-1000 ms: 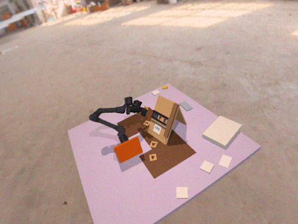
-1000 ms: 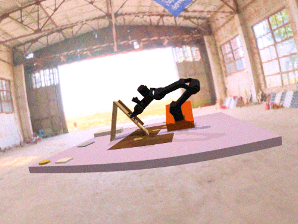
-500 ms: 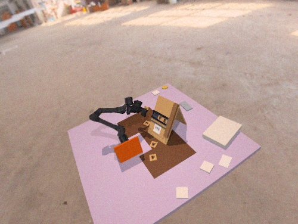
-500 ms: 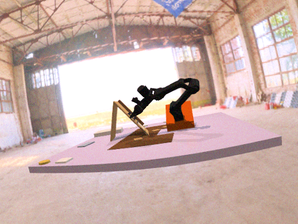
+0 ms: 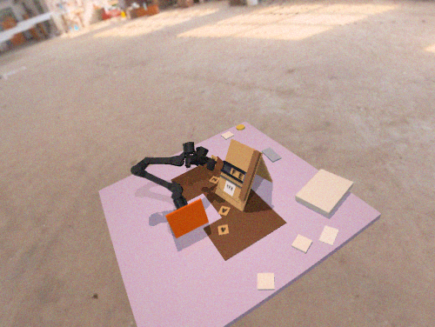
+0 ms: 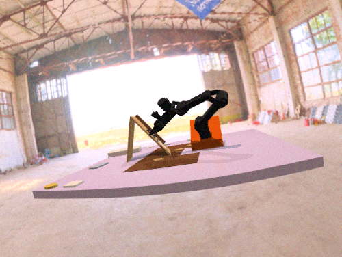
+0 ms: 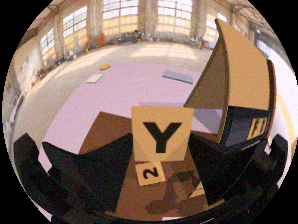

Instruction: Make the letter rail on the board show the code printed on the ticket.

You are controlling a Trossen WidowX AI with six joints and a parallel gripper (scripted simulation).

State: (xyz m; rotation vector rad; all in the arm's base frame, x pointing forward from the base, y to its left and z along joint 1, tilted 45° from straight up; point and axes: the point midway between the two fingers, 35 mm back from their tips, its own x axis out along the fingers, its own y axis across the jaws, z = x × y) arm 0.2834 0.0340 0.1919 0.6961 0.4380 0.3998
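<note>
My gripper is shut on a Y tile, held upright in its view beside the board's left side. The leaning board carries a dark letter rail; the Y tile is outside the rail, with a gap between them in the wrist view. Two tiles sit in the rail, their letters unclear. The ticket below the rail is too small to read. A tile marked 2 or Z lies below the gripper.
Two loose tiles, one near the board's foot and another farther forward, lie on the brown mat. An orange panel stands by the arm's base. A thick cream block and several pale squares lie on the pink counter.
</note>
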